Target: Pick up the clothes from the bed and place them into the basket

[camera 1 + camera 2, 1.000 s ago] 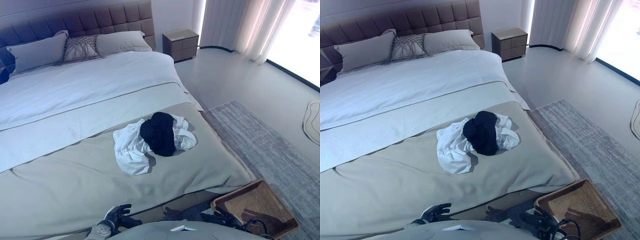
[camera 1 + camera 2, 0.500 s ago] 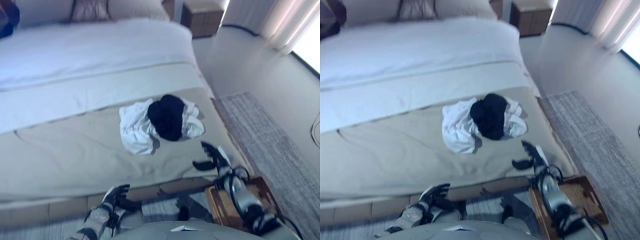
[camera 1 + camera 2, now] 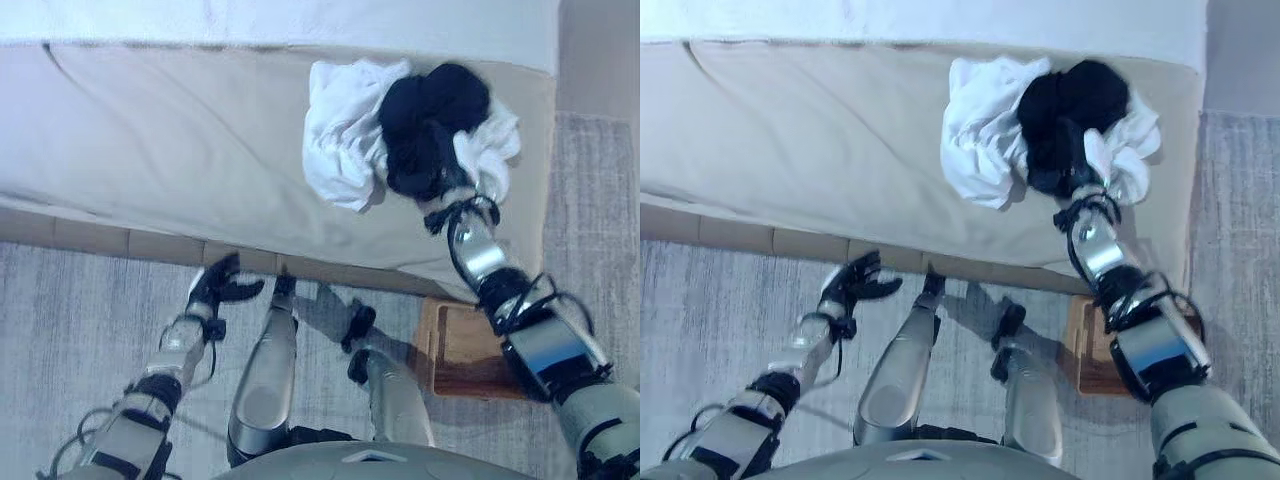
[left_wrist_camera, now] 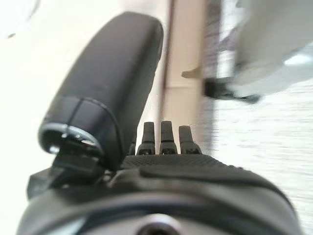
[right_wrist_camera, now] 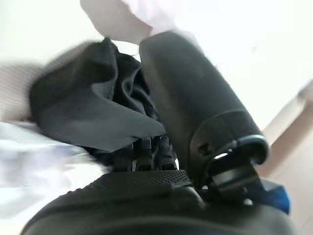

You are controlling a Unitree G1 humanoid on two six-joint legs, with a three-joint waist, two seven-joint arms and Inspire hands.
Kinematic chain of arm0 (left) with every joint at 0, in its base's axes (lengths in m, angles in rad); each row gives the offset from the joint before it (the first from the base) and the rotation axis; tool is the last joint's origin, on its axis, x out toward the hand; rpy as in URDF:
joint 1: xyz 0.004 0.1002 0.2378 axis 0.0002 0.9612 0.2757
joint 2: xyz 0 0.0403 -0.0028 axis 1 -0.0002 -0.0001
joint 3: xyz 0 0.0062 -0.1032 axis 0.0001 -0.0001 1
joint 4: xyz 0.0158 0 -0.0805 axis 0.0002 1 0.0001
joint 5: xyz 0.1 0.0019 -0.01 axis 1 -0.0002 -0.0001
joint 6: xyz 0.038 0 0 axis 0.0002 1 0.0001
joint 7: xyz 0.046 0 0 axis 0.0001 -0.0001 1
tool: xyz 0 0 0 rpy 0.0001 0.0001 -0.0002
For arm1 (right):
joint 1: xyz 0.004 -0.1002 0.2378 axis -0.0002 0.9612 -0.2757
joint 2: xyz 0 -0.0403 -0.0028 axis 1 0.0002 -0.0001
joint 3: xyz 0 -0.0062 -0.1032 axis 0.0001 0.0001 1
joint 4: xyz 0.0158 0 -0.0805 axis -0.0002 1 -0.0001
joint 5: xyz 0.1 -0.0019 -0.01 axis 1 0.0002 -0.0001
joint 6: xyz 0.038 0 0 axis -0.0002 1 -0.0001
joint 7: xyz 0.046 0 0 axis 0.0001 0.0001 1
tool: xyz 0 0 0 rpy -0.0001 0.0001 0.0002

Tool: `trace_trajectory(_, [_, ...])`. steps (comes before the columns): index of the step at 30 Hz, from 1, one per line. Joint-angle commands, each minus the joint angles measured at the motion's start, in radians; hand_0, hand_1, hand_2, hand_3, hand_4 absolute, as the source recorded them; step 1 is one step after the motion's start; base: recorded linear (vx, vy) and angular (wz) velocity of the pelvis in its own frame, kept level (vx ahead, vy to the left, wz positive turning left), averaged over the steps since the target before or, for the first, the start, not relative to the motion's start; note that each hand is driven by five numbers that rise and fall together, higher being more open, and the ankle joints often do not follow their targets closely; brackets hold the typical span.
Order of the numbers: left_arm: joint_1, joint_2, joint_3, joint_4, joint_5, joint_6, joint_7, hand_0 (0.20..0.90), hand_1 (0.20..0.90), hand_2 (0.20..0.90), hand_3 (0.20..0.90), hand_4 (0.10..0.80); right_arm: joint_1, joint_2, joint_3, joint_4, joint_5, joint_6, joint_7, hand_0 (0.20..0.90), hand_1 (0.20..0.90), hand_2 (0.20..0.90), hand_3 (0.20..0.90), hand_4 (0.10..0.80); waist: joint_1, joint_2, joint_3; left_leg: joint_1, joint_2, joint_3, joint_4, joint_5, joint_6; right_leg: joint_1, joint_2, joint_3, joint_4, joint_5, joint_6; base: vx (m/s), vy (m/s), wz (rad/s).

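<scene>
A white garment (image 3: 345, 140) and a black garment (image 3: 430, 120) lie bunched together on the beige bed cover (image 3: 150, 130), near the bed's right front corner. My right hand (image 3: 447, 208) reaches onto the bed and touches the near edge of the black garment (image 5: 83, 107). It is open: the fingers run straight in under the cloth and the thumb (image 5: 190, 98) stands clear of it. My left hand (image 3: 215, 285) is open and empty, low by the bed's front edge. The brown basket (image 3: 465, 350) stands on the floor under my right arm, partly hidden.
The bed's front edge (image 3: 120, 240) runs across the view, with a grey rug (image 3: 70, 330) on the floor below it. The rug also shows to the right of the bed (image 3: 595, 200). The bed cover left of the clothes is bare.
The camera has tilted down and closer to the bed. My right hand has moved forward from the bed's corner onto the black garment. My left hand stays low by the bed's edge.
</scene>
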Motion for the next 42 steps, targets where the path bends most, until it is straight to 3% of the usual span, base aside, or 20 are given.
trace_trajectory(1, [-0.006,0.026,-0.015,-0.049,0.0,-0.038,0.018,0.9,0.9,0.9,0.9,0.8,-0.069,-0.048,0.066,-0.146,-0.098,-0.021,-0.113,0.9,0.9,0.9,0.9,0.8,0.001,-0.047,-0.07,0.002,-0.108,0.083,0.094,-0.129,0.12,0.012,-0.009,0.085,-0.074,0.159,0.028,-0.034,0.095,0.26])
trace_trajectory(11, [-0.004,-0.026,-0.095,0.001,0.017,-0.031,0.011,0.9,0.9,0.9,0.9,0.8,-0.253,-0.071,0.151,-0.097,-0.2,0.119,-0.138,0.9,0.9,0.9,0.9,0.8,0.035,-0.027,-0.038,-0.058,-0.12,0.059,0.116,-0.115,0.112,-0.061,-0.022,0.037,0.004,0.129,0.022,-0.028,0.111,0.12])
trace_trajectory(18, [0.047,-0.028,-0.097,0.085,-0.011,-0.063,-0.018,0.9,0.9,0.9,0.9,0.8,-0.351,-0.076,0.167,0.095,-0.094,0.232,-0.132,0.9,0.9,0.9,0.9,0.8,0.073,-0.011,-0.022,-0.073,-0.126,0.038,0.12,-0.109,0.108,-0.076,-0.025,0.009,0.037,0.105,0.015,0.0,0.017,0.11])
trace_trajectory(21, [0.068,-0.027,-0.087,0.11,-0.015,-0.082,-0.032,0.9,0.9,0.9,0.9,0.8,-0.376,-0.076,0.151,0.186,-0.04,0.231,-0.109,0.9,0.9,0.9,0.9,0.8,0.084,-0.004,-0.015,-0.062,-0.128,0.028,0.112,-0.108,0.109,-0.072,-0.026,0.005,0.039,0.102,0.014,0.025,-0.009,0.02])
trace_trajectory(22, [0.074,-0.027,-0.083,0.117,-0.015,-0.084,-0.037,0.9,0.9,0.9,0.9,0.8,-0.383,-0.075,0.149,0.199,-0.05,0.233,-0.104,0.9,0.9,0.9,0.9,0.8,0.09,-0.001,-0.014,-0.045,-0.125,0.024,0.115,-0.137,0.107,-0.059,-0.021,0.012,0.044,0.081,0.02,0.068,-0.02,0.01])
trace_trajectory(25, [0.07,-0.026,-0.08,0.128,-0.016,-0.077,-0.039,0.9,0.9,0.9,0.9,0.8,-0.411,-0.083,0.163,0.212,-0.078,0.263,-0.066,0.9,0.9,0.9,0.9,0.8,0.095,0.003,-0.013,-0.037,-0.127,0.021,0.113,-0.137,0.108,-0.055,-0.025,0.008,0.049,0.079,0.019,0.022,-0.006,0.01])
trace_trajectory(30, [0.063,-0.014,-0.088,0.119,-0.026,-0.078,-0.051,0.9,0.9,0.9,0.9,0.8,-0.452,-0.098,0.238,0.291,-0.165,0.355,0.133,0.9,0.9,0.9,0.9,0.8,0.104,0.007,-0.004,-0.014,-0.123,0.008,0.085,-0.122,0.11,-0.049,-0.028,0.008,0.061,0.076,0.023,0.0,0.0,0.0])
trace_trajectory(42, [0.09,-0.031,-0.165,0.027,-0.038,-0.097,-0.092,0.9,0.9,0.9,0.9,0.8,-0.59,-0.071,0.388,0.338,-0.401,0.329,0.26,0.9,0.9,0.9,0.9,0.8,0.16,0.048,0.023,-0.042,-0.131,-0.033,-0.006,-0.041,0.106,-0.105,-0.038,-0.04,0.1,0.059,0.024,-0.01,0.014,0.11])
